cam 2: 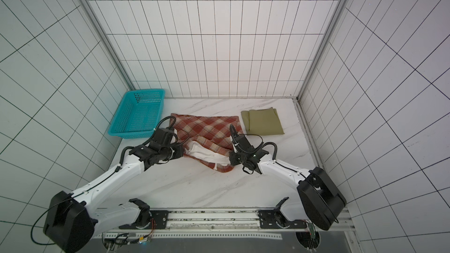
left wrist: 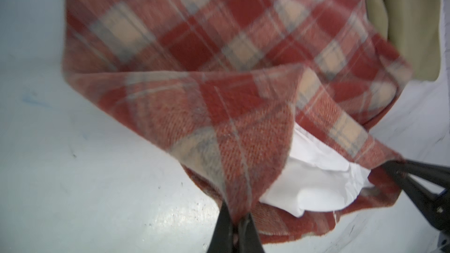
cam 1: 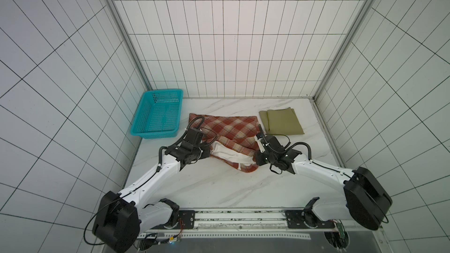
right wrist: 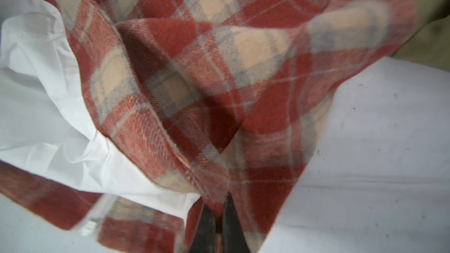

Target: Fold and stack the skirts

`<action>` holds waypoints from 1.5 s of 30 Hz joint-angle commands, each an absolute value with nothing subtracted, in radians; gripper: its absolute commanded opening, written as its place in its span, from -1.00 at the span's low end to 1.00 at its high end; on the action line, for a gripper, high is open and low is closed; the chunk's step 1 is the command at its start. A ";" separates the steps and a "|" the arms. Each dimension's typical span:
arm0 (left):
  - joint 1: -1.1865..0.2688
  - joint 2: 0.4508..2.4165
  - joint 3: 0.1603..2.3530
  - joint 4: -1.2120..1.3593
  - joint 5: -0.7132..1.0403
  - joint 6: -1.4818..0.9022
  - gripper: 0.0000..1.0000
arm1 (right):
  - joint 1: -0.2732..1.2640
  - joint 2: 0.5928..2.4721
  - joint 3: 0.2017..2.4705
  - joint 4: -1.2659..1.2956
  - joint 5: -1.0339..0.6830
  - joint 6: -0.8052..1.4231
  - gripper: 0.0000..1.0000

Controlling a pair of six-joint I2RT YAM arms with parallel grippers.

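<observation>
The red-and-cream plaid skirt [cam 1: 229, 127] [cam 2: 207, 127] lies mid-table, its near edge lifted so the white lining [cam 1: 229, 155] [left wrist: 316, 181] shows. My left gripper [cam 1: 208, 153] [left wrist: 237, 217] is shut on the skirt's left near corner, cloth pinched between its fingers. My right gripper [cam 1: 255, 160] [right wrist: 219, 205] is shut on the plaid skirt [right wrist: 219, 69] at its right near corner. The olive-khaki skirt [cam 1: 281, 121] [cam 2: 263, 121] lies folded flat at the back right, apart from both grippers; a strip of it shows in the left wrist view [left wrist: 409, 20].
A teal perforated basket [cam 1: 158, 115] [cam 2: 137, 114] stands at the back left beside the plaid skirt. Tiled walls close the table on three sides. Bare marble tabletop [cam 1: 219, 186] lies between the skirt and the front rail.
</observation>
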State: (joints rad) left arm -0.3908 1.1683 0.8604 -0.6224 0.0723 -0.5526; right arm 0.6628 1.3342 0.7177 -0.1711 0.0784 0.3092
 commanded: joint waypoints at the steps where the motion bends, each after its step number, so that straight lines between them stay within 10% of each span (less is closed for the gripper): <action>1: -0.290 1.154 1.008 -0.666 0.040 -0.457 -1.00 | 0.581 1.253 0.871 -0.209 0.218 0.280 -1.00; 20: -0.001 1.160 1.381 -0.763 0.148 -0.332 -1.00 | 0.421 1.124 1.215 -0.444 0.341 0.192 -1.00; 45: 0.155 1.826 2.331 -0.707 0.473 -0.496 -1.00 | 0.087 1.825 2.223 -0.516 -0.016 0.134 -1.00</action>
State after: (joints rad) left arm 0.0177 1.8679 2.2311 -0.7776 0.6117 -0.4561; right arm 0.2150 1.8530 2.0644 -0.4419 -0.2028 0.1654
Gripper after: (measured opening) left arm 0.049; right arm 0.054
